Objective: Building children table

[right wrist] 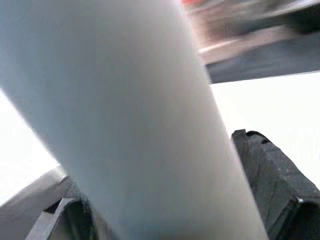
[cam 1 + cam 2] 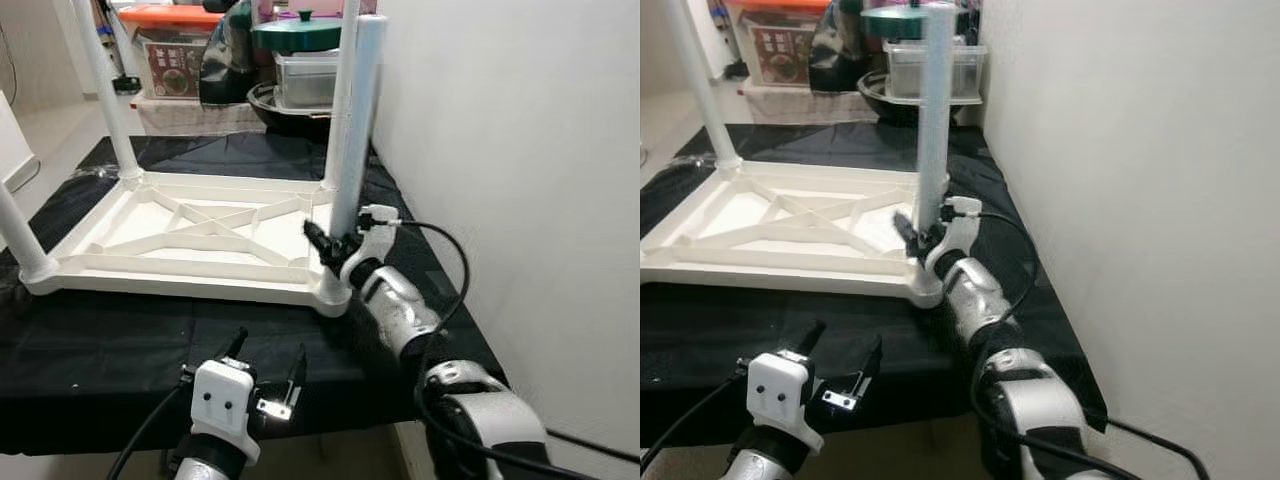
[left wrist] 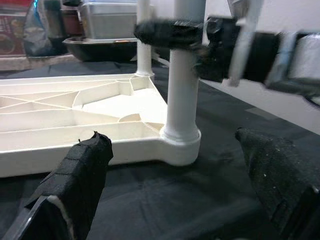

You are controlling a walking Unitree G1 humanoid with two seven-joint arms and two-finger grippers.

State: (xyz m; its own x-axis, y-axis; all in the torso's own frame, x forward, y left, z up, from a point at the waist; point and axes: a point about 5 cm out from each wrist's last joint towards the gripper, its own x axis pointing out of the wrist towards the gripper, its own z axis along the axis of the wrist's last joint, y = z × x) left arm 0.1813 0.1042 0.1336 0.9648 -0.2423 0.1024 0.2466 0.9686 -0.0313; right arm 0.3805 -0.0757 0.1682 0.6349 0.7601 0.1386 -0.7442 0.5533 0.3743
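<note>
Right gripper [image 2: 335, 243] clamped the near-corner leg [image 2: 355, 120] just above its socket (left gripper [image 2: 268, 372] open, empty); sideways pull could tip the upturned tabletop [image 2: 190, 235].

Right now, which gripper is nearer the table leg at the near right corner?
Right. The right gripper is clamped around that table leg just above its socket; the left gripper hovers open, short of the upturned tabletop.
</note>
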